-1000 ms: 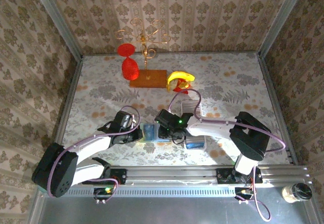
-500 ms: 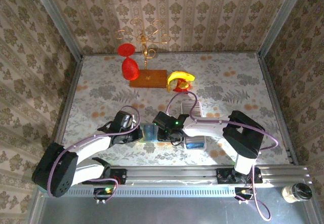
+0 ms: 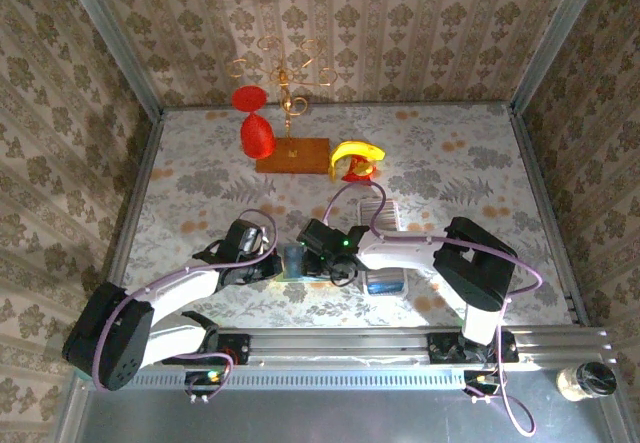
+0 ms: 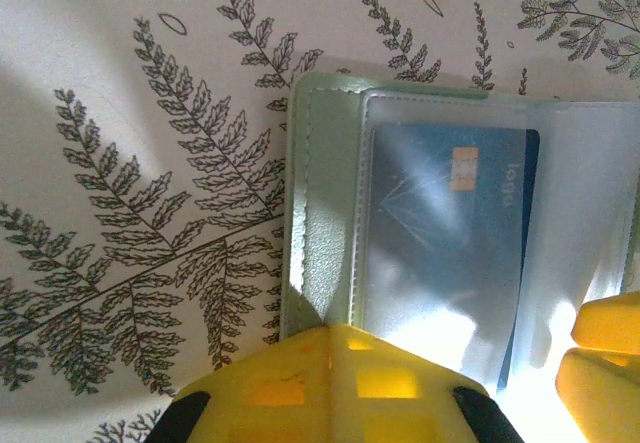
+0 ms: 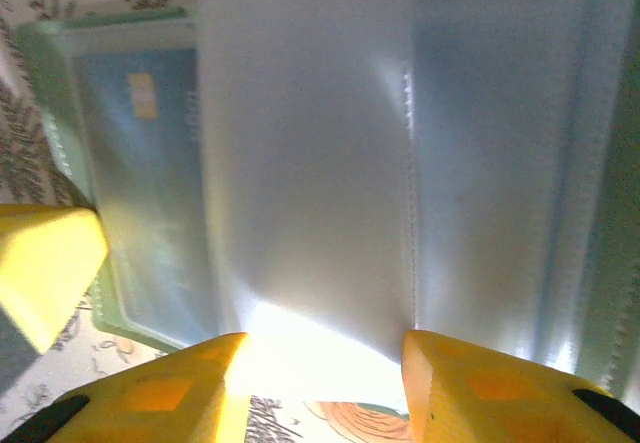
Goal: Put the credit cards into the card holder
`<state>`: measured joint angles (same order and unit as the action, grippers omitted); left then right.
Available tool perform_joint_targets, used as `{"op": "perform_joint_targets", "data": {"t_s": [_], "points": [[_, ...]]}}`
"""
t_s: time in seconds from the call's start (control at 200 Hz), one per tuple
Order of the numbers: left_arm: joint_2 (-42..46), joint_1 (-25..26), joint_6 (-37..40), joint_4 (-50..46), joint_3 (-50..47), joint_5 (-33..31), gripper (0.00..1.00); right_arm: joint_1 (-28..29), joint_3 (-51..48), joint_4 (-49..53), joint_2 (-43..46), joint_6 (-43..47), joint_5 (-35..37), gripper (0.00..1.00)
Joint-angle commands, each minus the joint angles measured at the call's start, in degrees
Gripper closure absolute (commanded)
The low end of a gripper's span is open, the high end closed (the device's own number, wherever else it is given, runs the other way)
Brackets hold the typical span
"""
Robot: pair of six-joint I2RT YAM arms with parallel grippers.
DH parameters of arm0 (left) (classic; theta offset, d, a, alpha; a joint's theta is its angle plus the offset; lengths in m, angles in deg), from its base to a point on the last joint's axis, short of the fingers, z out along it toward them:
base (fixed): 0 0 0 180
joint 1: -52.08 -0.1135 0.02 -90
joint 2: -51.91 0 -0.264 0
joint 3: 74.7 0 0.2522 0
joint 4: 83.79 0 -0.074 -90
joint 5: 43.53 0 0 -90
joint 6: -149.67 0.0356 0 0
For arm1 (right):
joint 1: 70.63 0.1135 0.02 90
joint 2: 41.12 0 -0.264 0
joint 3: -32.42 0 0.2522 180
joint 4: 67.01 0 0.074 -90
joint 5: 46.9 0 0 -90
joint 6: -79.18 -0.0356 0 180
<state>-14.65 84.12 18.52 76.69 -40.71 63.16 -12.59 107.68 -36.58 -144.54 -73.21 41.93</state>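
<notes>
The sage-green card holder lies open on the fern-patterned cloth, its clear sleeves showing. A blue credit card sits inside the left sleeve, and it is also visible from the right wrist. My left gripper is shut, its yellow tip at the holder's green left border. My right gripper is open, with a pale clear sleeve leaf lying between and under its fingers. From above, both grippers meet at the card holder, the left gripper on its left and the right gripper on its right.
A long white tray stands just right of the holder, under the right arm. Farther back are a red glass, a wooden base with a gold stand and a yellow and red object.
The right arm has shifted a little left over the card holder and its jaws have widened. The left arm has stayed put.
</notes>
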Motion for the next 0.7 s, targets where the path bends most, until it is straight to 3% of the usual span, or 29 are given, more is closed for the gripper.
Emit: {"op": "perform_joint_targets", "data": {"t_s": [0.0, 0.425, 0.54, 0.695], "points": [[0.26, 0.93, -1.07, -3.37, -1.59, -0.43, 1.0, 0.49, 1.35, -2.47, -1.81, -1.82, -1.15, 0.56], [6.67, 0.93, -4.78, -4.87, -2.34, -2.53, 0.99, 0.58, 1.81, -7.42, -2.28, -2.94, -1.29, 0.56], [12.33, 0.93, -5.99, -7.13, -3.0, -5.01, 0.92, 0.75, 2.11, -8.65, -2.69, -2.69, -1.85, 0.56], [21.62, 0.93, -7.09, -11.62, -4.09, -8.96, 0.69, 1.26, 4.36, -9.13, -3.95, -1.45, -3.18, 0.56]]}}
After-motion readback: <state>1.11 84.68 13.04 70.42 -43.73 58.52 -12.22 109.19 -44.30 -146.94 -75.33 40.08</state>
